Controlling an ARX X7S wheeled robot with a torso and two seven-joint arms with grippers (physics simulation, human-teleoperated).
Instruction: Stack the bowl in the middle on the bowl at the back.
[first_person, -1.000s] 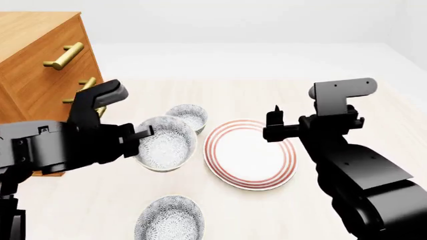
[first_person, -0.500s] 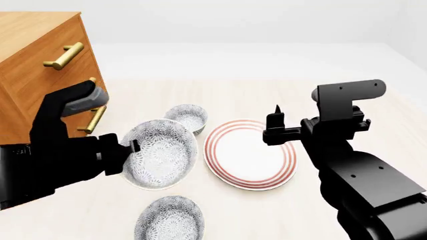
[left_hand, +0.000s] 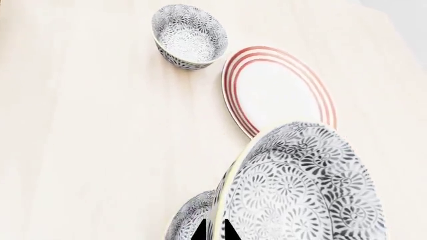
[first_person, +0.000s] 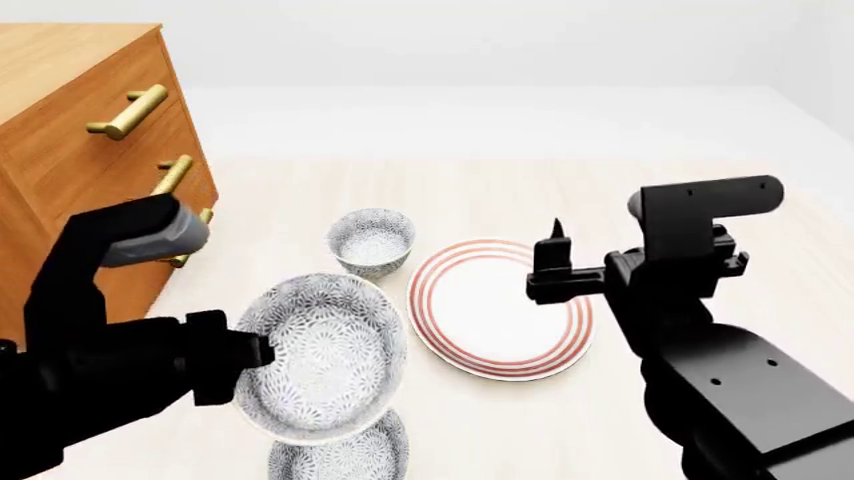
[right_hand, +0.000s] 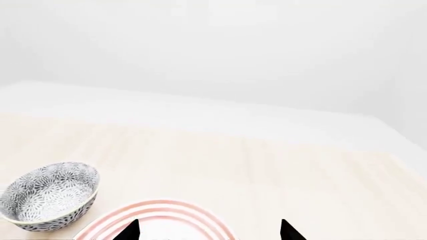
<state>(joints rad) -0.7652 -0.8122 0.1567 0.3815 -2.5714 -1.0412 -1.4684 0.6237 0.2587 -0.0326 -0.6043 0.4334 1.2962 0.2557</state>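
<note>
The bowl in the middle (first_person: 324, 355) is lifted off the table and tilted, with my left gripper (left_hand: 215, 233) shut on its rim. In the left wrist view that speckled bowl (left_hand: 307, 192) fills the near part of the picture. The bowl at the back (first_person: 371, 240) stands upright on the table beside the plate, apart from the held bowl, and also shows as the back bowl (left_hand: 190, 36) and back bowl (right_hand: 50, 196). My right gripper (right_hand: 209, 231) hangs open over the plate with nothing between its fingers; in the head view the right gripper (first_person: 551, 258) is above the plate's right side.
A flat white plate with red rings (first_person: 497, 308) lies right of the bowls. A third speckled bowl (first_person: 340, 458) sits at the front, half hidden under the held one. A wooden dresser with brass handles (first_person: 80, 120) stands at the left.
My left arm has drawn back toward me with the bowl, which now overlaps the front bowl and no longer covers the back bowl. The right arm has barely shifted.
</note>
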